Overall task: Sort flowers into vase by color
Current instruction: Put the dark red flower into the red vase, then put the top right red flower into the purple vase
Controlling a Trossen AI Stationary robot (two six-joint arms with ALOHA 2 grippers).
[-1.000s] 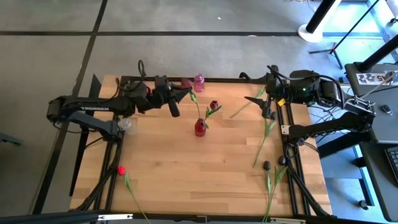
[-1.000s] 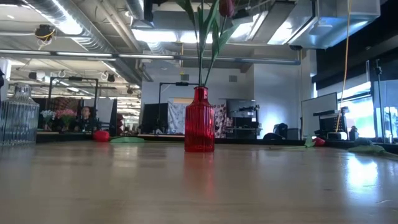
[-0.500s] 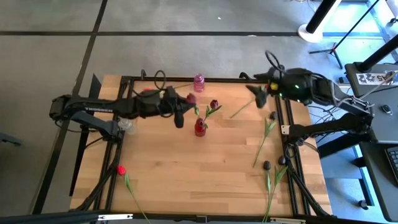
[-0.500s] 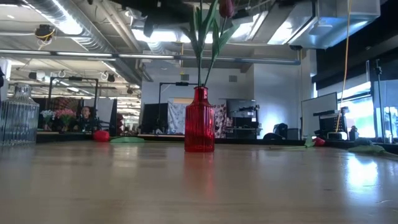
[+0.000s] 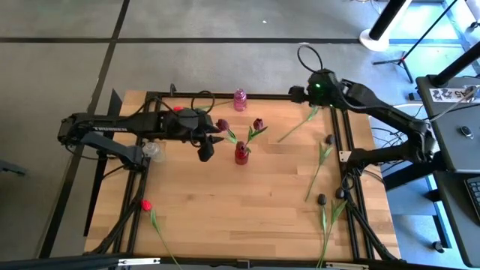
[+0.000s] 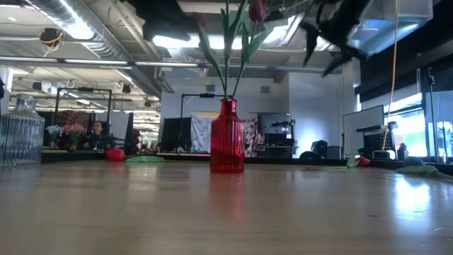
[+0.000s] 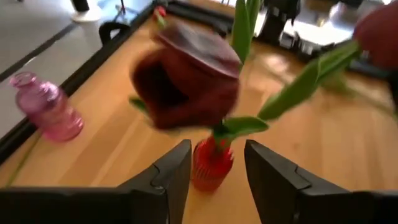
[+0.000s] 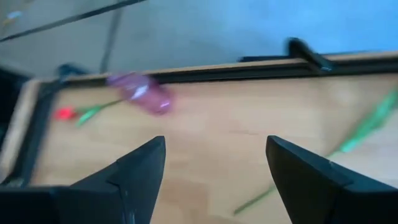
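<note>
A red vase (image 5: 241, 155) stands mid-table with two maroon flowers in it, their heads at left (image 5: 222, 124) and right (image 5: 258, 124). In the left wrist view the left head (image 7: 186, 81) fills the front, above the vase (image 7: 211, 165). My left gripper (image 5: 216, 139) hovers open just left of the vase, touching nothing; its fingers (image 7: 214, 168) frame the vase from a distance. My right gripper (image 5: 296, 92) is open and bare above the far edge (image 8: 214, 168). A red flower (image 5: 146, 204) lies at the near left.
A pink vase (image 5: 240, 98) stands at the far edge and a clear vase (image 5: 152, 151) at the left. Loose flowers lie on the right half: one stem (image 5: 296, 127) far right, another (image 5: 321, 161) mid right, a third (image 5: 326, 217) near right. Another red flower (image 8: 65, 114) lies at the far left.
My left gripper has carried the maroon flower down and toward the near edge to the red vase, then opened; the flower now stands in the vase apart from the fingers. My right gripper has come down and swung toward the far edge.
</note>
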